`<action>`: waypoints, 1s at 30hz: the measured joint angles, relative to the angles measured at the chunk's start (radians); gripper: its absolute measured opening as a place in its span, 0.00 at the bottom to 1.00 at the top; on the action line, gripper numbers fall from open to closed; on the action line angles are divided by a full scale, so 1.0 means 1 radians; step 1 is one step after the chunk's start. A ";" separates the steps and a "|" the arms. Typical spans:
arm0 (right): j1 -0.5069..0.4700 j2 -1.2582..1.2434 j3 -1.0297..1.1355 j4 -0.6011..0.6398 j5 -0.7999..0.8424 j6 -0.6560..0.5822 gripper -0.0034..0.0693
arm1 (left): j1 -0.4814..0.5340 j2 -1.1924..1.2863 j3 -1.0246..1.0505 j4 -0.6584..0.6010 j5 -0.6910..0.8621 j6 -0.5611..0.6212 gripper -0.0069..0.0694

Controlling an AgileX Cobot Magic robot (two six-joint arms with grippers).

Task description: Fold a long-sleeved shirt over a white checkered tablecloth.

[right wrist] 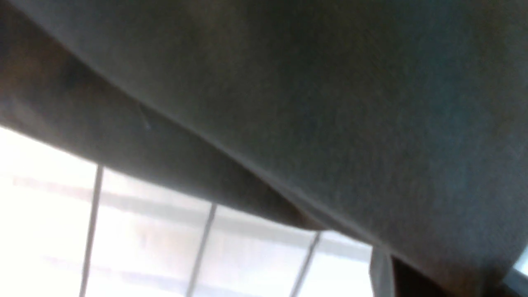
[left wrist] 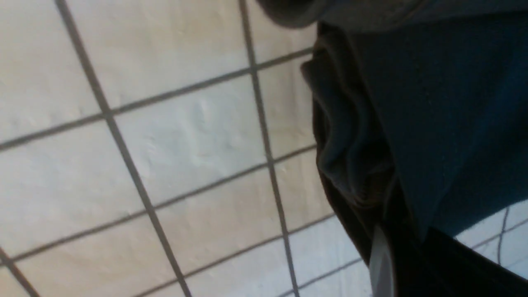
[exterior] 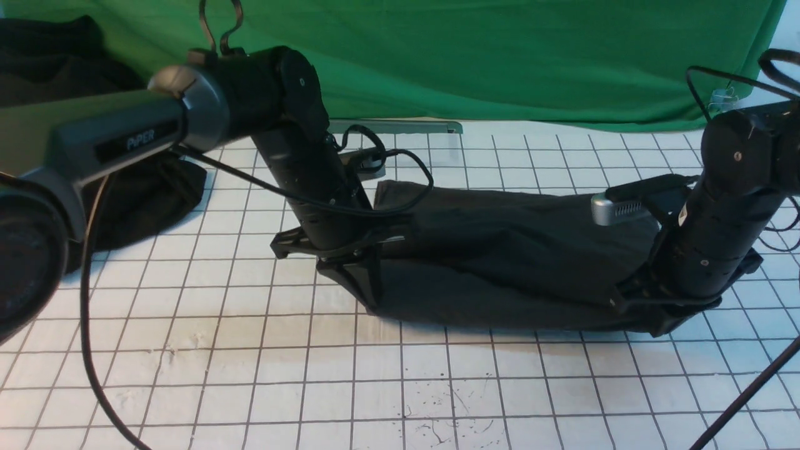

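The long-sleeved shirt (exterior: 500,250) lies as a dark charcoal folded band across the middle of the white checkered tablecloth (exterior: 250,362). My left gripper (exterior: 369,294) is down at the band's left end, shut on a bunched edge of the shirt (left wrist: 412,103). My right gripper (exterior: 662,322) is at the band's right end, shut on the shirt (right wrist: 330,103); the cloth fills most of that wrist view. The tablecloth (left wrist: 165,144) shows beside the pinched fabric, and the tablecloth (right wrist: 165,247) shows under the right end. No logo is visible on the shirt.
A deeper-black cloth heap (exterior: 144,200) lies at the back left. A green backdrop (exterior: 500,56) hangs along the far edge, with a grey bar (exterior: 400,127) at its foot. Arm cables trail over the tablecloth's front left and right corners.
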 joint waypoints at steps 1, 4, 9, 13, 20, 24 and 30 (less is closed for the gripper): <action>0.000 -0.005 0.002 0.000 0.006 0.000 0.09 | -0.003 -0.009 0.003 -0.002 0.000 0.000 0.10; 0.000 -0.038 0.037 0.000 0.052 0.006 0.09 | -0.033 -0.090 0.082 -0.007 -0.001 0.000 0.10; 0.000 -0.088 0.142 0.000 0.063 0.014 0.09 | -0.105 -0.230 0.248 -0.001 -0.004 -0.008 0.10; 0.000 -0.127 0.226 0.014 0.038 0.028 0.09 | -0.116 -0.249 0.329 0.003 -0.047 -0.040 0.10; 0.000 -0.151 0.323 0.026 -0.026 0.055 0.11 | -0.116 -0.249 0.368 0.022 -0.153 -0.050 0.10; 0.000 -0.153 0.334 0.026 -0.044 0.062 0.13 | -0.116 -0.247 0.368 0.026 -0.172 -0.062 0.10; 0.000 -0.153 0.335 0.015 -0.041 0.082 0.27 | -0.117 -0.226 0.370 0.026 -0.127 -0.071 0.12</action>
